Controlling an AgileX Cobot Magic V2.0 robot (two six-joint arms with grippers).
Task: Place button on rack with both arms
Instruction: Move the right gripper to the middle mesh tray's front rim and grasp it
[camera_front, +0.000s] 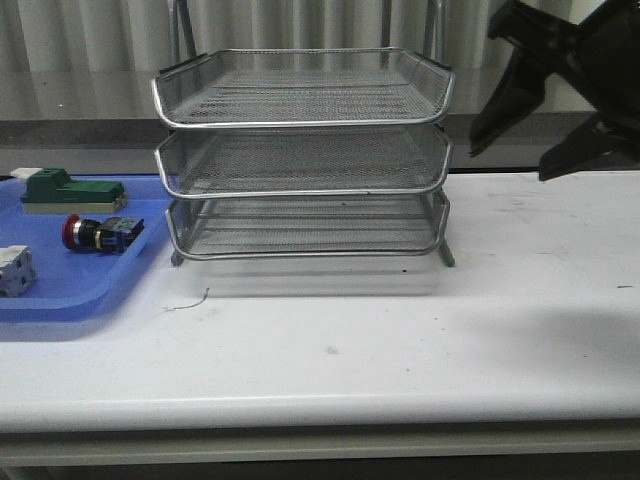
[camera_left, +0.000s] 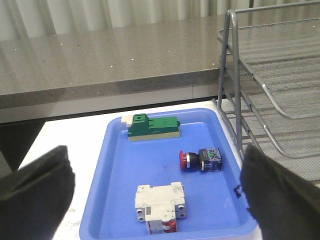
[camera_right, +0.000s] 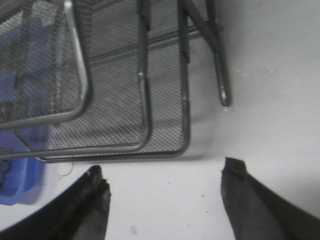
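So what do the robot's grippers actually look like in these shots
Both are plain black. The right gripper shows in the front view as an angular black housing ending in two tapered, pointed fingers. In the left wrist view, the left gripper's fingers are broad, matte black and blurred. No cables or markings are visible.

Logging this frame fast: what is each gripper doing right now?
Left gripper: open, holding nothing, above the blue tray.
Right gripper: open, holding nothing, near the rack.

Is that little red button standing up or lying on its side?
On its side. The button lies flat in the blue tray, red cap pointing sideways, away from the rack.
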